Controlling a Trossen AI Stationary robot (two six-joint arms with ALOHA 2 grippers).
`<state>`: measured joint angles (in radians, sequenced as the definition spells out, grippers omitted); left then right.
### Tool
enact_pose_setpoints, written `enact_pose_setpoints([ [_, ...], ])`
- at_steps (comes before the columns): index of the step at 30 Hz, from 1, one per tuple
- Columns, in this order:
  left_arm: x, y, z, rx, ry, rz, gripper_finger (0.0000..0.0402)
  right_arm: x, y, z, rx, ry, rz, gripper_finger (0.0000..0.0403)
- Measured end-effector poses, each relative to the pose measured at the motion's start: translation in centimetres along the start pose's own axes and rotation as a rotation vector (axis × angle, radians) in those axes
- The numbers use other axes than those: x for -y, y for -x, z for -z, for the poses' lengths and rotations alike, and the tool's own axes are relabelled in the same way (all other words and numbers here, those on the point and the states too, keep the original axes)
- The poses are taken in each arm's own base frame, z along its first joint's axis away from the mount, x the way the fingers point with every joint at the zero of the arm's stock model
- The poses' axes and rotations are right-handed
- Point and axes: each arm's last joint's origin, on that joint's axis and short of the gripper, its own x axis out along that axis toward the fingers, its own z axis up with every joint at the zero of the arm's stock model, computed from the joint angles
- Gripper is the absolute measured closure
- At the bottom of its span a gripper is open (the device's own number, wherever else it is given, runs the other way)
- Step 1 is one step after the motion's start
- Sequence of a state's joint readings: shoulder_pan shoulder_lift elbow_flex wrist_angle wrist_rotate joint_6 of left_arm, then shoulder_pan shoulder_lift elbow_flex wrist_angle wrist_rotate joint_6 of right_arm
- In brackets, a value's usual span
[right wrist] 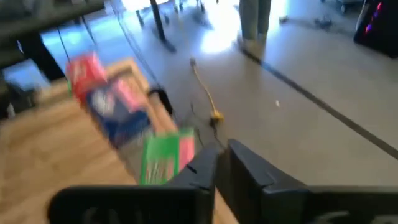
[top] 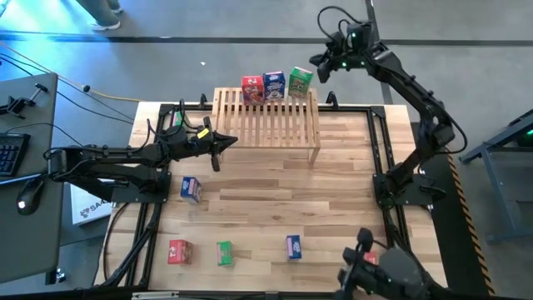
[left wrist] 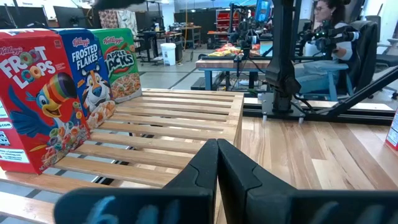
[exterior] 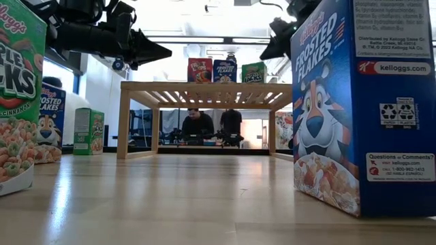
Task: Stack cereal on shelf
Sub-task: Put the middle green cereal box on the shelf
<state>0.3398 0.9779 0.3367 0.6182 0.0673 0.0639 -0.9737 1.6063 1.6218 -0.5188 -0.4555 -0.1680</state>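
1. Your left claw (top: 226, 142) hangs over the bench (top: 333, 192) just beside the near-left corner of the shelf (top: 266, 125), its fingers clenched on nothing.
2. Your right claw (top: 321, 65) sits raised beyond the shelf's far-right corner, close to the green box (top: 301, 82). You cannot tell from its wrist view whether the fingers are parted; nothing shows between them.
3. Three cereal boxes stand upright in a row along the shelf's far edge: the red box (top: 252, 88), the blue box (top: 275, 85), then the green one.
4. Six more boxes stand on the bench: a blue one (top: 191, 189) near the left arm, a green one behind that arm, and a red (top: 179, 251), green (top: 224, 252), blue and red along the near edge.
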Motion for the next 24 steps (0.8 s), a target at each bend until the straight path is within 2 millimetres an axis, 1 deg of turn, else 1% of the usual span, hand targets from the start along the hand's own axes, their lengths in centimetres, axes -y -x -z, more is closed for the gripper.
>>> enact_pose_setpoints([
  [2,0.0,0.0,0.0,0.000,0.000,0.000,0.0401,-0.6,0.5,0.3,-0.057,0.024,0.017,0.0325],
  [5,0.0,0.0,0.0,0.000,0.000,0.000,0.0402,-1.7,1.3,0.6,-0.122,0.066,0.019,0.0258],
  [9,0.0,0.0,0.0,0.000,0.000,0.000,0.0401,-2.8,1.1,1.0,-0.170,0.092,-0.019,0.0175],
  [12,0.0,0.0,0.0,0.000,0.000,0.000,0.0401,-3.5,0.6,0.8,-0.175,0.123,0.012,0.0134],
  [14,0.0,0.0,0.0,0.000,0.000,0.000,0.0402,-3.7,0.3,0.7,-0.175,0.149,0.053,0.0120],
  [16,0.0,0.0,0.0,0.000,0.000,0.000,0.0401,-4.1,0.1,0.5,-0.161,0.166,0.066,0.0114],
  [19,0.0,0.0,0.0,0.000,0.000,0.000,0.0401,-4.4,0.0,0.4,-0.155,0.176,0.059,0.0112],
  [24,0.0,0.0,0.0,0.000,0.000,0.001,0.0402,-4.1,-0.4,0.6,-0.170,0.175,0.069,0.0112],
])
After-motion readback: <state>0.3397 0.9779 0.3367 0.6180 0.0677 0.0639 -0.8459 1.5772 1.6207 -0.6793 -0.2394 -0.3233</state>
